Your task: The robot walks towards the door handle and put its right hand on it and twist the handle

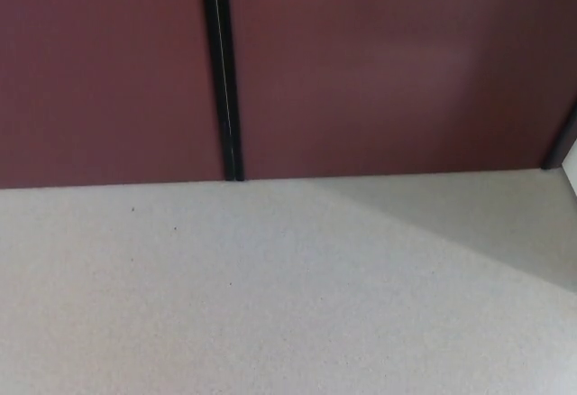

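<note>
Head view. Floor (270, 305) fills the near half, from 3 through 6 to 9 o'clock. Behind it, across 12 o'clock, stand two upright door panels: left panel (104, 70) toward 10 o'clock, right panel (388, 70) toward 1 o'clock. A vertical seam (223, 70) runs between them, meeting the floor. A frame edge (561, 147) adjoins the right panel at 3 o'clock.

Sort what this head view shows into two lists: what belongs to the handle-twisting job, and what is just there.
Belongs to the job:
- dark red door panels, split by a black vertical seam
- No door handle and no robot hand shows in this view.

Just there:
- pale speckled floor
- dark frame edge at far right
</note>
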`<state>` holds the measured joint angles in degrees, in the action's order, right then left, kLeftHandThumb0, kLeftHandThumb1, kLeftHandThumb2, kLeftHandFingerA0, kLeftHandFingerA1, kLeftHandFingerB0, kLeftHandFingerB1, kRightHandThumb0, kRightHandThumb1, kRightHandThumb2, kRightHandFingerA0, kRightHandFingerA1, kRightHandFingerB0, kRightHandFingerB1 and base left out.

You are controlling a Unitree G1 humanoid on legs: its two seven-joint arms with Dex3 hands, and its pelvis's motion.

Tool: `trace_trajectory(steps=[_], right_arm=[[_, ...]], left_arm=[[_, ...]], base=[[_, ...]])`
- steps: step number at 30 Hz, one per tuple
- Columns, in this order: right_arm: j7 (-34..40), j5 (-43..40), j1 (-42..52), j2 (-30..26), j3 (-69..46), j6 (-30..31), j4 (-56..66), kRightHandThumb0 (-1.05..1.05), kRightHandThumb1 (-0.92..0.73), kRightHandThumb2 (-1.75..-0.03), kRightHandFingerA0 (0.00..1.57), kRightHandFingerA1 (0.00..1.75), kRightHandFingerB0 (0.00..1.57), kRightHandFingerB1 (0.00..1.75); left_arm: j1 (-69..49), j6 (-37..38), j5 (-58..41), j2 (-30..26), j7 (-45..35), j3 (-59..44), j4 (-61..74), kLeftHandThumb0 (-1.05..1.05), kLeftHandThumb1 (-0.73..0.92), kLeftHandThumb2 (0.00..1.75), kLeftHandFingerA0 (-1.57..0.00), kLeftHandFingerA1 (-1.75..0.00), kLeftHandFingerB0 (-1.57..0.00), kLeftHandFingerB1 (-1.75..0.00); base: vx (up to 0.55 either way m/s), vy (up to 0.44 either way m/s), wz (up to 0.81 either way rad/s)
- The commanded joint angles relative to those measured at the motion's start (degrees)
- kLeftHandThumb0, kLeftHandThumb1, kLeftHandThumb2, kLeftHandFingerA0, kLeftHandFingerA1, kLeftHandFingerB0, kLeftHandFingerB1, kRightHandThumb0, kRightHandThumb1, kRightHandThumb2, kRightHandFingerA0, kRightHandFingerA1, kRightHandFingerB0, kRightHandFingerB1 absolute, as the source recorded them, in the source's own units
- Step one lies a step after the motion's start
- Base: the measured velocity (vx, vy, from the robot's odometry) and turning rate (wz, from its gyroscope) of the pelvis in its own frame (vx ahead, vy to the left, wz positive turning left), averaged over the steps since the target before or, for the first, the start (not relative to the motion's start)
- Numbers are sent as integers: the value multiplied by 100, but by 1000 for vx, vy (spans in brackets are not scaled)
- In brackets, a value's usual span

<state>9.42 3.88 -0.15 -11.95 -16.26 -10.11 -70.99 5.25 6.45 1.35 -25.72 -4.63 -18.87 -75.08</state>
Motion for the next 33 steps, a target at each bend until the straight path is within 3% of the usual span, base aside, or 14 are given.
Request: trace_trajectory(steps=[1,16,17,18,24,33], right_arm=[[138,-124,27,12,6,-231,-129,12,-60,-57,71,57,41,41],[180,-149,4,7,141,-236,-201,13,-60,-58,70,57,41,41],[214,-118,-171,104,141,-87,-406,-24,-57,-57,84,66,46,40],[229,-103,-243,147,143,-34,-503,-24,-58,-57,86,71,46,40],[227,-47,-250,139,229,-88,-564,-24,-57,-57,85,73,46,40],[246,-5,-116,154,363,-98,-596,-26,-56,-57,83,63,48,40]], left_arm=[[-24,111,-90,-56,-93,7,-67,-18,59,58,-65,-55,-57,-44],[-46,175,-58,-108,-122,173,-93,-20,59,58,-74,-63,-58,-45],[-78,203,-53,-106,-122,183,-86,-28,51,75,-71,-69,-54,-54],[-90,209,-51,-108,-118,188,-85,-19,59,57,-75,-64,-58,-45],[-66,199,-54,-111,-127,205,-93,-19,59,57,-76,-65,-59,-45],[-137,172,-27,-159,-192,297,-120,-20,59,57,-77,-65,-60,-45]], base=[[0,0,0],[73,39,-6],[332,178,0],[312,185,47],[122,85,-3],[246,37,-5]])
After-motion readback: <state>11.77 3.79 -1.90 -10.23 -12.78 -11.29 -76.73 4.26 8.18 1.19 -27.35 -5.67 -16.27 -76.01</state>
